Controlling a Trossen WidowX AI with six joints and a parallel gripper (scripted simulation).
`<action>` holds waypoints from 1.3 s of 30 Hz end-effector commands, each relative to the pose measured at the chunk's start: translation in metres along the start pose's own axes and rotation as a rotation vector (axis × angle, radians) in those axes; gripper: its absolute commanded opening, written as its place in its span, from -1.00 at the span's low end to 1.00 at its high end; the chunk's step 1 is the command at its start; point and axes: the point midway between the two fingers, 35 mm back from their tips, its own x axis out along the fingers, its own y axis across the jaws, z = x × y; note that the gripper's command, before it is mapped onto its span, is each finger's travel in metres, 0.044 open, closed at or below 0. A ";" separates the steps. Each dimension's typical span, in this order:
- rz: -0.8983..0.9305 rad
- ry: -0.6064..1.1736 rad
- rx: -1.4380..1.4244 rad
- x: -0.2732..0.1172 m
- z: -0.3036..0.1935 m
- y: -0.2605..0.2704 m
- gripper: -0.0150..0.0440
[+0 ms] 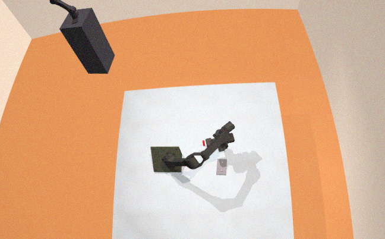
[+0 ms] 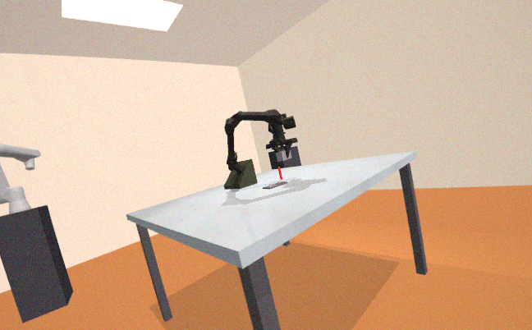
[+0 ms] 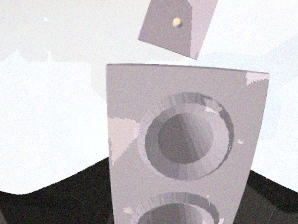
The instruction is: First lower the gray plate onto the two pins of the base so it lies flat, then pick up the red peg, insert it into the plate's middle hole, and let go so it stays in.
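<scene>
Gripping gray plate, end effector raised above base; red peg upright nearby.

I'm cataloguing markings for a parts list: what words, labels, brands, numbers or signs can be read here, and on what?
None: no readable text in any view.
The plate held in the pincer is plain gray with holes only.
The base shows two pins, no marking.
The peg, the table and the dark box are unmarked.
</scene>
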 end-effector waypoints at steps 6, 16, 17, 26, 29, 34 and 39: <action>0.008 0.004 0.055 0.011 0.026 0.001 -0.49; 0.009 0.005 0.123 0.027 0.055 0.000 -0.49; 0.009 0.004 0.130 0.029 0.058 -0.001 -0.49; 0.008 -0.001 0.193 0.043 0.083 -0.005 -0.49; 0.008 -0.003 0.214 0.048 0.091 -0.007 -0.49; 0.006 -0.009 0.249 0.056 0.105 -0.011 -0.49; 0.004 -0.016 0.284 0.064 0.119 -0.016 -0.49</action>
